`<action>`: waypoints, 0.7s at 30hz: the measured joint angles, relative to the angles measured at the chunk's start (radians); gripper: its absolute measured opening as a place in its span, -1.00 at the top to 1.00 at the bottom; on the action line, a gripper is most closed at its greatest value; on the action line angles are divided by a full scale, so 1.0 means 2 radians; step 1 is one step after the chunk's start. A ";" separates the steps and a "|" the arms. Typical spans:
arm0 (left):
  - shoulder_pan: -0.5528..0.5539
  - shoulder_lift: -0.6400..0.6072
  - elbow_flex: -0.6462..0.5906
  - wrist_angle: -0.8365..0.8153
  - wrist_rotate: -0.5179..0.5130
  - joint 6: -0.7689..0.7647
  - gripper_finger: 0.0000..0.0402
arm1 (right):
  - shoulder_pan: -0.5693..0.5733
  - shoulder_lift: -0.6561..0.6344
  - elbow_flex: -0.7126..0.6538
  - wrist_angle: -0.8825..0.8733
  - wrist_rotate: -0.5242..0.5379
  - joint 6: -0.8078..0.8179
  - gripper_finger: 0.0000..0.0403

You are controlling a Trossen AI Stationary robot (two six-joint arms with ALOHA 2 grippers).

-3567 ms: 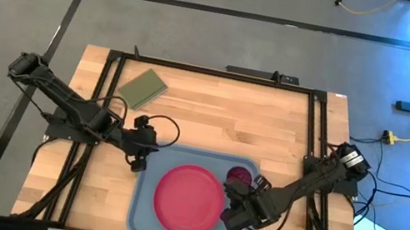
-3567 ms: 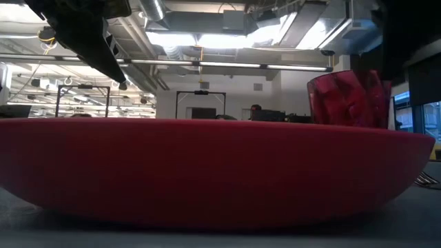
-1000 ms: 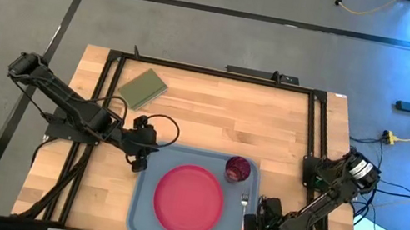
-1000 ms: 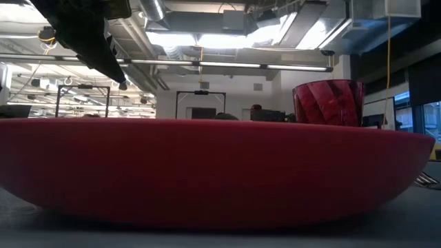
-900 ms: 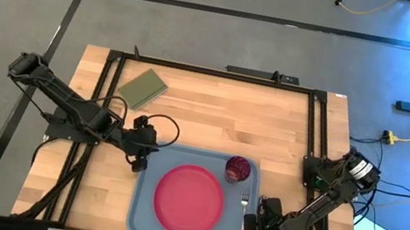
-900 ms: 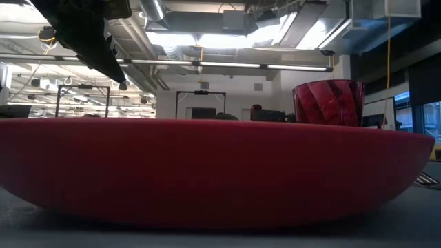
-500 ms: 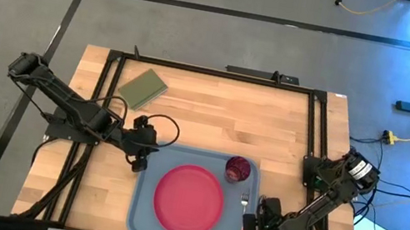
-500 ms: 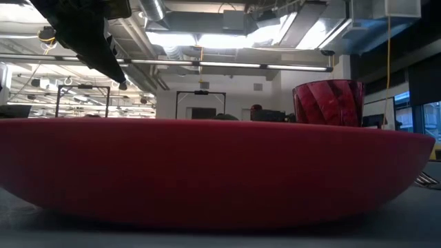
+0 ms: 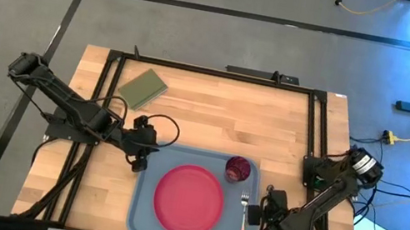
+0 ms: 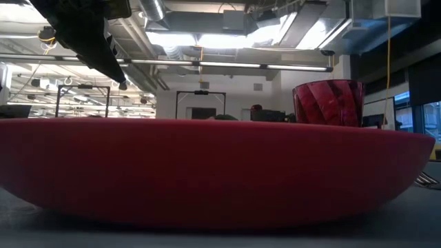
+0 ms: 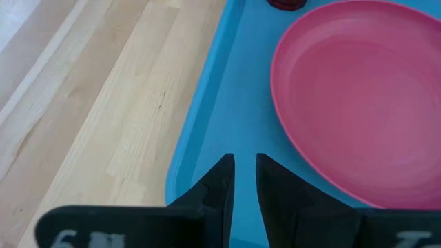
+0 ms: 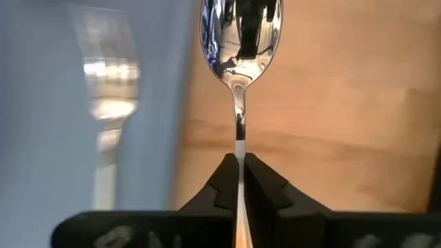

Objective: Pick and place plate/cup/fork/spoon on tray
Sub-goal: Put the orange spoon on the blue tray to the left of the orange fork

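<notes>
The pink plate [image 9: 188,200] lies in the middle of the light-blue tray [image 9: 143,206]. The dark red cup [image 9: 238,169] stands in the tray's far right corner. The fork [image 9: 243,215] lies on the tray's right part, its orange handle toward the near edge. My right gripper [image 9: 256,215] is at the tray's right rim, shut on the spoon [image 12: 240,34], whose bowl points ahead over the wooden table. My left gripper [image 9: 138,161] is slightly open and empty over the tray's far left rim [image 11: 200,131]. My right gripper pinches the spoon's thin metal neck [image 12: 239,141] between its two fingertips [image 12: 224,179], about where the neck meets the orange handle. The spoon runs along the fingers, its bowl ahead of them. Whether it is lifted clear of the table, I cannot tell.
An olive-green pad [image 9: 143,88] lies on the table at the far left. The black frame rails [image 9: 317,126] run along the table's sides. In the low view the plate [image 10: 207,172] fills the picture, with the cup [image 10: 329,103] behind it.
My right gripper, shut on the spoon, has moved a little toward the table's far edge beside the tray's right rim.
</notes>
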 joint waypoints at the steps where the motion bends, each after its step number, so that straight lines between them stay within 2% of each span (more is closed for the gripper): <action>1: 0.000 0.000 0.000 0.000 0.000 0.000 0.73 | 0.000 -0.002 0.014 -0.005 0.007 0.000 0.94; 4: 0.000 0.000 0.000 0.000 0.000 0.000 0.73 | -0.002 -0.002 0.046 0.005 0.034 0.000 0.94; 8: -0.002 0.003 0.000 0.000 0.000 -0.003 0.73 | -0.011 0.009 0.060 0.078 0.065 -0.014 0.94; 11: -0.002 0.003 0.000 0.001 0.000 -0.003 0.73 | -0.022 0.028 0.060 0.126 0.067 -0.029 0.94; 21: -0.002 0.003 0.000 0.002 0.000 -0.003 0.73 | -0.058 0.077 0.059 0.185 0.052 -0.074 0.93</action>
